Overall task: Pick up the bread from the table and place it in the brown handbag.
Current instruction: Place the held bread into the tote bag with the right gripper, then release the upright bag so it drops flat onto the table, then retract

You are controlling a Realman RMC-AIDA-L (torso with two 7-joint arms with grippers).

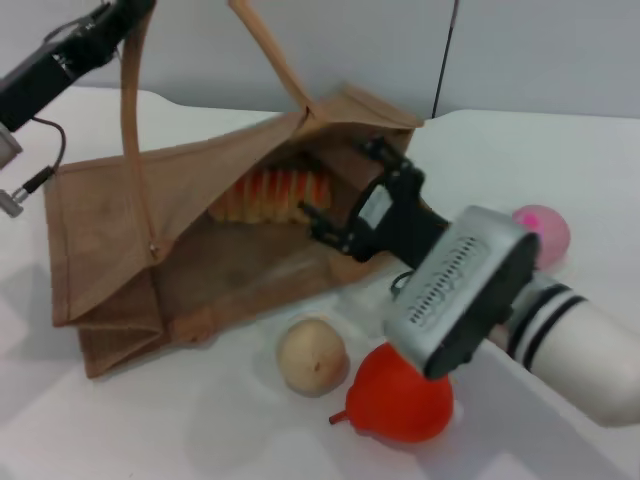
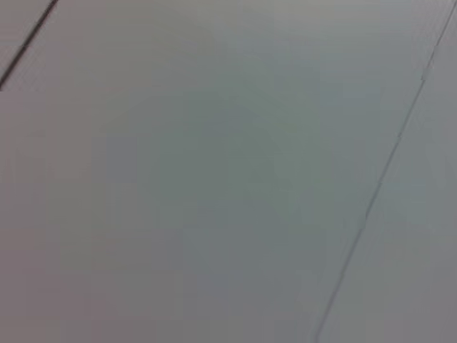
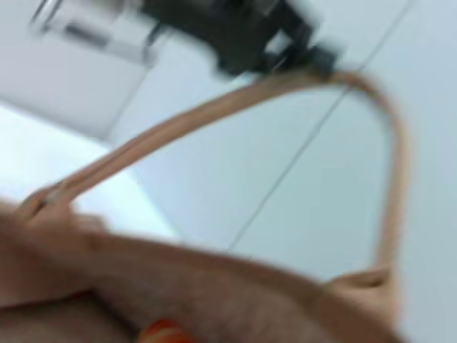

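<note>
Low in the frame a red pear-shaped toy (image 1: 400, 398) and a round bun (image 1: 312, 356) lie on the table (image 1: 200, 420). At centre, the right gripper (image 1: 335, 225), fingers apart, sits at the brown handbag (image 1: 120, 240) mouth; the bread (image 1: 270, 196) lies inside. Upper left, the left gripper (image 1: 110, 15) clamps the handle (image 1: 135, 120) aloft.

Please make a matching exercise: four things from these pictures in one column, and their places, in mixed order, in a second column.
1. bread
2. round bun
3. pink ball
4. bag handle

A. held up by the left gripper
B. on the table in front of the brown handbag
C. inside the brown handbag
D. behind the right arm, on the table

Pairs: 1-C, 2-B, 3-D, 4-A
</note>
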